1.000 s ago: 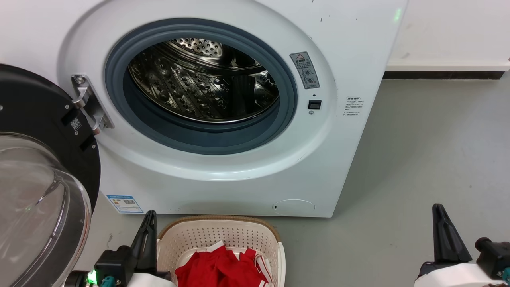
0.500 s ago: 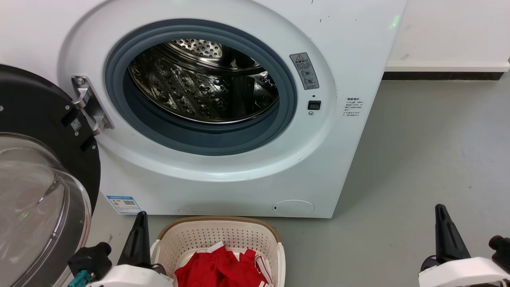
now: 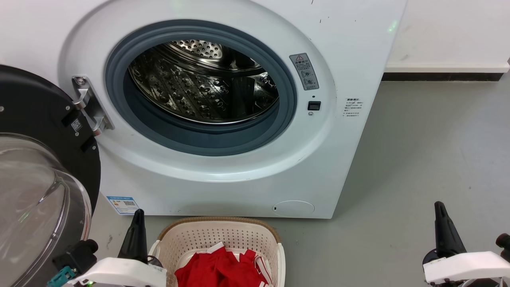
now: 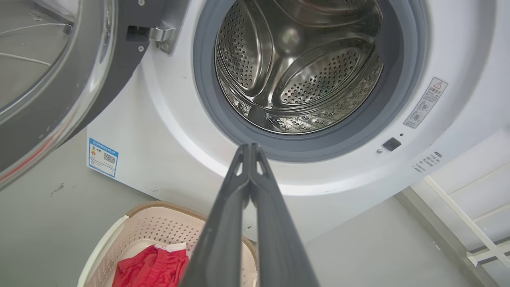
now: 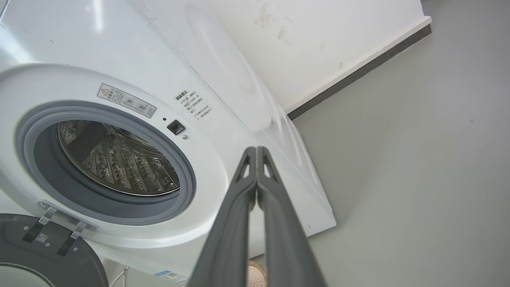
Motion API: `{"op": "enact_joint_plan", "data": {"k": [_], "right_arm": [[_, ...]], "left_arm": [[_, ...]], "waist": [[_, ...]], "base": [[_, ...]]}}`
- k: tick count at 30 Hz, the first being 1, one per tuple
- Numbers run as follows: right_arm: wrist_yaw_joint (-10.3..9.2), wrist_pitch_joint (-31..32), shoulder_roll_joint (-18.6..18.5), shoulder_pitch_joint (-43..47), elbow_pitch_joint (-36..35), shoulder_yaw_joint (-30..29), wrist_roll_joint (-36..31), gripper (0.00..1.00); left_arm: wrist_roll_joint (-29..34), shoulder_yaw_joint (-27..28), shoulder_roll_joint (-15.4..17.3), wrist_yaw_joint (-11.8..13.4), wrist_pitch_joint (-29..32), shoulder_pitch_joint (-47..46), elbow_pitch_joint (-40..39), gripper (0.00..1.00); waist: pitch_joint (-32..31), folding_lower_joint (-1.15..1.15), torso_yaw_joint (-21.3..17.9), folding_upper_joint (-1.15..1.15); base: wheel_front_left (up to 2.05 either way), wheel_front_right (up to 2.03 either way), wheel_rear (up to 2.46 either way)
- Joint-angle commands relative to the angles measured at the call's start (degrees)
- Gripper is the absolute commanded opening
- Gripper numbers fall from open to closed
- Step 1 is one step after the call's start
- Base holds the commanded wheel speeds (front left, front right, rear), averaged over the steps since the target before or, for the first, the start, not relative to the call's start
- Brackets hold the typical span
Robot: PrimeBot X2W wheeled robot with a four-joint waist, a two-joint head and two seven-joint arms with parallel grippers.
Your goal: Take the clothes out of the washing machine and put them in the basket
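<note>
clothes (image 3: 221, 269) heaped red in basket (image 3: 217, 221), just right of left gripper (image 4: 250, 153) | drum of washing machine (image 3: 338, 48) looks empty | left nearer; right gripper (image 5: 255, 155) well apart | both pairs of fingers pressed together, empty

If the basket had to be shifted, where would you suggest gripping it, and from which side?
I'd pinch the basket by its brown rim at the far edge, coming down from above: that rim stands free, the wall beneath is bare, and the red clothes lie clear of that edge.
</note>
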Motion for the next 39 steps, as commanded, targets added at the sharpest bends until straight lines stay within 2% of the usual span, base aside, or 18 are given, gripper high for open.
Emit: {"op": "enact_joint_plan", "data": {"k": [1,19,39], "right_arm": [[-0.01,0.4,-0.3,-1.7,-0.4,0.0,2.1,0.00],[-0.01,4.0,-0.4,-3.3,0.8,0.1,16.2,0.00],[-0.01,7.2,-0.5,-4.9,1.9,0.1,29.2,0.00]], "left_arm": [[-2.1,0.3,0.1,-0.5,0.4,-1.8,-0.5,0.00],[-16.9,1.4,0.0,-1.1,3.9,-3.5,1.1,0.00],[-30.6,2.4,-0.2,-1.8,7.2,-5.1,2.6,0.00]], "waist": [[0.0,0.00,0.0,0.00],[-0.2,0.00,0.0,0.00],[-0.5,0.00,-0.1,0.00]], "base": [[0.00,0.00,0.00],[0.00,0.00,0.00],[0.00,0.00,0.00]]}}
